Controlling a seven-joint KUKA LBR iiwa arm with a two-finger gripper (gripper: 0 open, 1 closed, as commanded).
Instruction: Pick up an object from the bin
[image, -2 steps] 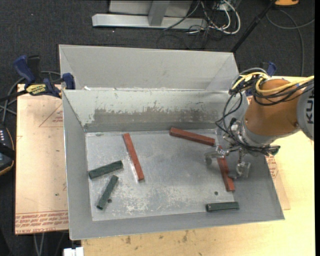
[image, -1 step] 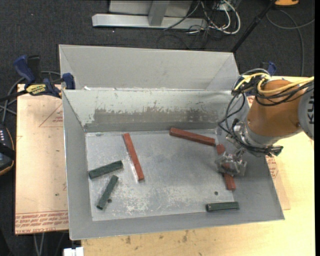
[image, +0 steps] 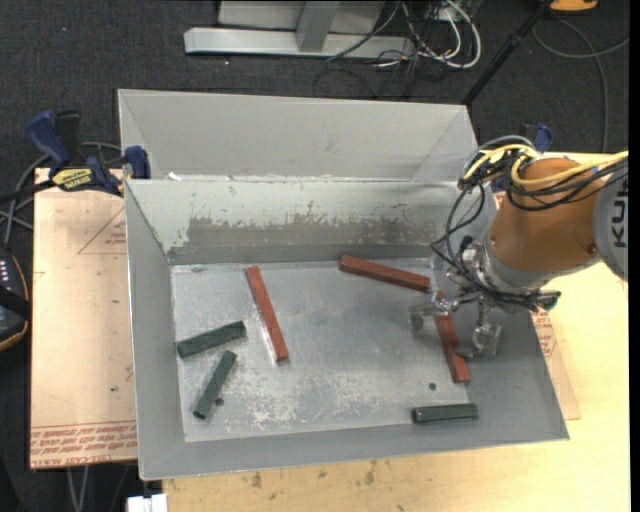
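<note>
At the left lie a dark green bar (image: 211, 340) and a second green bar (image: 215, 384), then a long red bar (image: 267, 313). A far red bar (image: 385, 273) lies right of centre, a green block (image: 445, 412) near. The gripper (image: 455, 328), fingers spread wide, straddles a short red bar (image: 457, 362) at the right.

Light: bright and even, from above.
Glare: pale sheen on the bin (image: 300, 140) back wall, 12 o'clock.
Shadows: soft and faint beneath the arm (image: 540, 230), 3 o'clock.
Surround: dark floor (image: 100, 50), 11 o'clock.
</note>
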